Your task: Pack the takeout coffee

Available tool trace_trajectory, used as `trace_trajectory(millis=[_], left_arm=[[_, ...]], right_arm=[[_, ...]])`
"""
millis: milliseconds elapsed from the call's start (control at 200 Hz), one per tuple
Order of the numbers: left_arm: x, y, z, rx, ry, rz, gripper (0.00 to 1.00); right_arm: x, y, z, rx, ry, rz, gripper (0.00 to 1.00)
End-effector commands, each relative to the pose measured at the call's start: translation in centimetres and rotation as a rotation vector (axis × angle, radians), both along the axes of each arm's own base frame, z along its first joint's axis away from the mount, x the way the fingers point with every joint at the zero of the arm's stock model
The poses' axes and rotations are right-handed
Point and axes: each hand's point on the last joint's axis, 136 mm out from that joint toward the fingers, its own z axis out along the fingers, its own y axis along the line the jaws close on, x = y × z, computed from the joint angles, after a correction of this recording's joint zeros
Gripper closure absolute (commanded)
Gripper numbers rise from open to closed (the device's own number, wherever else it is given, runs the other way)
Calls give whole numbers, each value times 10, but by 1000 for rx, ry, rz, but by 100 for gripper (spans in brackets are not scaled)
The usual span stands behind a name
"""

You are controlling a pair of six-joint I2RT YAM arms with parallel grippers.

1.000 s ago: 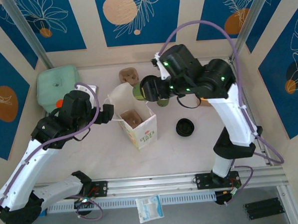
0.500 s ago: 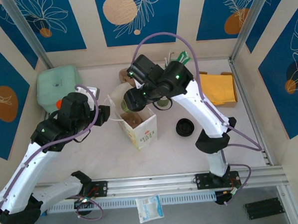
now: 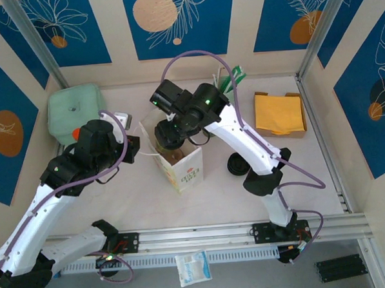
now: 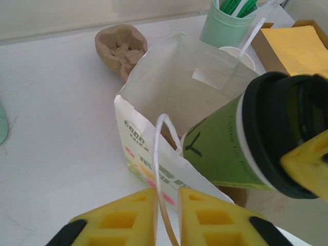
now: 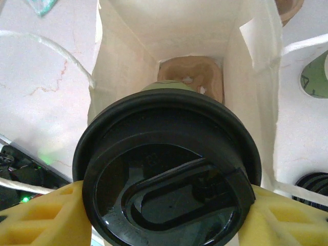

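The takeout coffee [image 4: 220,154], a white cup with a green band and a black lid [image 5: 169,174], hangs tilted over the mouth of the open white paper bag [image 3: 181,167]. My right gripper [image 5: 164,205] is shut on it, one yellow finger on each side of the lid. From above, that gripper [image 3: 169,133] sits right over the bag's opening. A brown pulp cup carrier [image 5: 192,72] lies at the bottom of the bag [image 5: 169,25]. My left gripper [image 4: 168,197] has closed to a narrow slit around the bag's white string handle [image 4: 156,154], at the bag's left side [image 3: 133,149].
A mint-green cup of straws [image 4: 225,25] and a box of yellow napkins [image 3: 279,113] stand behind and to the right of the bag. A loose black lid [image 3: 239,163] lies right of the bag. A second pulp carrier [image 4: 120,43] sits behind it. A green tray [image 3: 74,108] is at the back left.
My right arm swung left with the coffee, from behind the bag to over its mouth. My left gripper's jaws closed in on the bag's handle.
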Motion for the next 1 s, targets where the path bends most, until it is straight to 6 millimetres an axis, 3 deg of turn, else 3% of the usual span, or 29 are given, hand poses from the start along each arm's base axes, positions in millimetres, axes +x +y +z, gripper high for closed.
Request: trace_trajectory(millis=[0,360,995], left_arm=[[-2,-2,5,-35,-17,-16,84],[-4,-3,4,-41,-16,-23,100],[-6,-4,3,-58,-13,-29,100]], right_arm=[[-8,-11,-14,-84,42,-10,41],[-9,-18,-38,-182,97,-10,42],[-15,-30,-70,-277,215,-1,43]])
